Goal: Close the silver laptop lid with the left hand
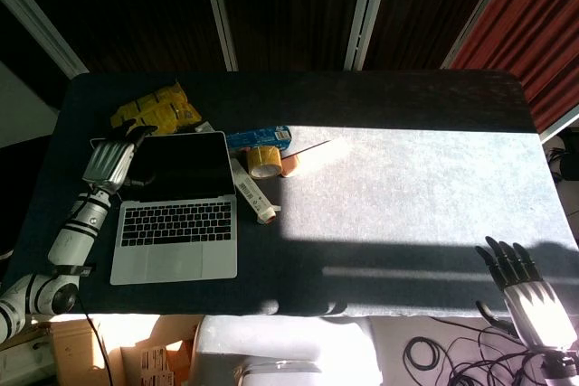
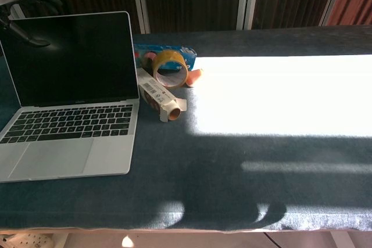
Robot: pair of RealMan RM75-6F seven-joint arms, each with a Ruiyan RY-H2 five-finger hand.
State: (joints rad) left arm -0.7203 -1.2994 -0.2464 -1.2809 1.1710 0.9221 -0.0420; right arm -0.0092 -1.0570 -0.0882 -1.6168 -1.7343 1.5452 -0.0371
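Note:
The silver laptop (image 1: pixel 176 210) (image 2: pixel 67 97) stands open on the left of the dark table, its black screen upright and its keyboard facing the front edge. My left hand (image 1: pixel 116 156) is at the screen's upper left corner, its fingers reaching over the top edge of the lid; in the chest view only its dark fingertips (image 2: pixel 23 4) show at that corner. The right hand (image 1: pixel 517 279) hovers at the table's front right corner, fingers spread, holding nothing.
A yellow packet (image 1: pixel 156 111) lies behind the laptop. A tape roll (image 1: pixel 264 162) (image 2: pixel 170 69), a blue packet (image 1: pixel 261 137), a white tube (image 1: pixel 253 196) (image 2: pixel 157 100) and an orange item (image 1: pixel 294 164) sit just right of the screen. Cables (image 1: pixel 443 354) lie below the front edge.

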